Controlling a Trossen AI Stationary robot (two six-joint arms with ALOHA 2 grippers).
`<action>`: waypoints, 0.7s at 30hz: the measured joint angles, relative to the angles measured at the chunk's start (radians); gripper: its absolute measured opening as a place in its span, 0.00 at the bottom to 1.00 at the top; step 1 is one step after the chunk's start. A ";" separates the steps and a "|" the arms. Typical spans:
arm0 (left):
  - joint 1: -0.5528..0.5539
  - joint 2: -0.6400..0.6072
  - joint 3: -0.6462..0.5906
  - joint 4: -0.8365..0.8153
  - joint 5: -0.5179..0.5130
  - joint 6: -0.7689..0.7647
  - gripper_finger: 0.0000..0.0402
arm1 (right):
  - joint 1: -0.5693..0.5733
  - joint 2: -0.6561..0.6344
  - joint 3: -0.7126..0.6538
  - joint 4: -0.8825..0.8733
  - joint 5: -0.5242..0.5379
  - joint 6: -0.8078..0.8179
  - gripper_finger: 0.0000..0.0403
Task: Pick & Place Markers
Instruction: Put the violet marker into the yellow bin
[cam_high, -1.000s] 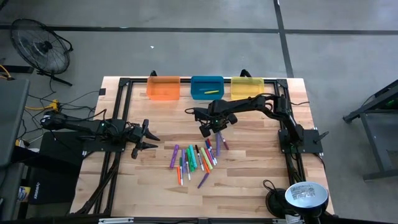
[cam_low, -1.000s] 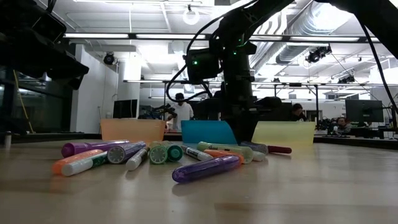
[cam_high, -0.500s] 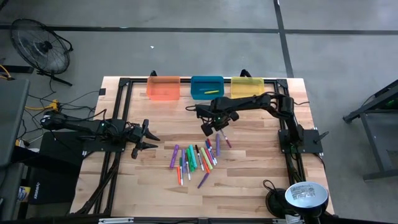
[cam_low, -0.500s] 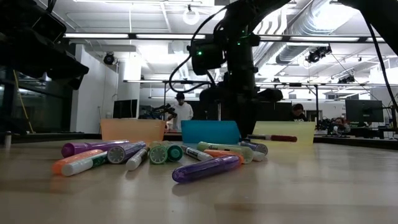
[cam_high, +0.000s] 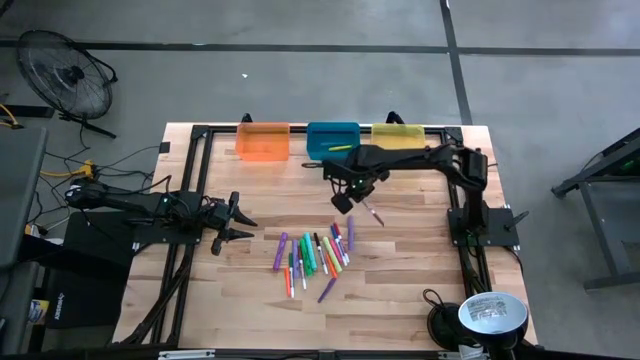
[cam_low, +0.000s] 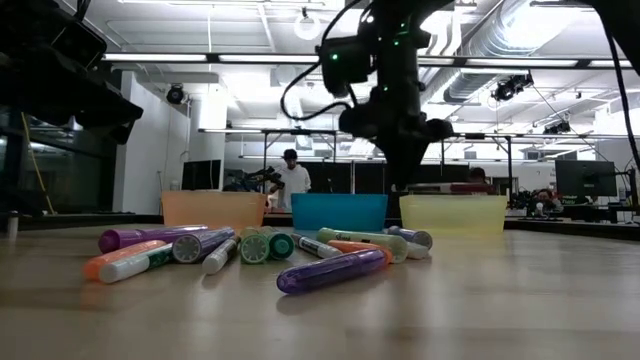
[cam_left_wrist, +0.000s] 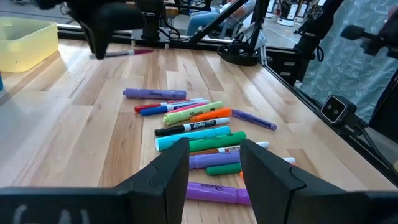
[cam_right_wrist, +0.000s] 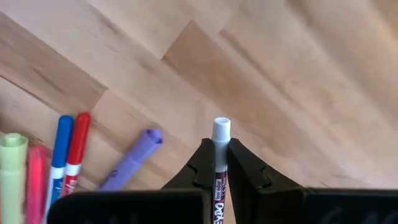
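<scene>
- High view: the right gripper (cam_high: 352, 197) hangs over bare wood between the row of bins and the marker pile (cam_high: 315, 255), clamped on a dark-red marker (cam_high: 372, 213) that sticks out slantwise from it. The blue bin (cam_high: 333, 140), already holding a yellow marker (cam_high: 340, 149), lies just beyond the gripper, the yellow bin (cam_high: 398, 138) beside that and the orange bin (cam_high: 263, 141) farther off; the lift likely clears their walls. The left gripper (cam_high: 243, 223) waits low over the table (cam_high: 420, 290), short of the pile, fingers parted around nothing.
- Low view: the held marker (cam_low: 458, 187) lies level, above the yellow bin's rim, under the right gripper (cam_low: 408, 172). The pile rests on the table, nearer the camera.
- Left wrist view: the left gripper's fingers (cam_left_wrist: 174, 163) stand apart, empty, the pile just ahead of them, probably placed for its own pick.
- Right wrist view: the two fingers pinch the marker's barrel, its white end (cam_right_wrist: 221, 130) poking past the tips, so the grip looks off-centre but firm. A purple marker (cam_right_wrist: 130, 160) and a red marker (cam_right_wrist: 74, 152) lie below on the wood.
</scene>
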 joint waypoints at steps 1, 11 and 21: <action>0.000 0.000 0.000 0.000 0.000 0.000 0.35 | -0.006 -0.010 0.000 -0.001 0.010 -0.029 0.03; 0.000 0.000 0.000 0.000 0.000 0.000 0.35 | -0.077 -0.068 0.014 -0.021 0.126 -0.394 0.03; 0.000 0.000 0.000 0.000 0.000 0.000 0.35 | -0.185 -0.068 0.068 -0.028 0.385 -0.757 0.03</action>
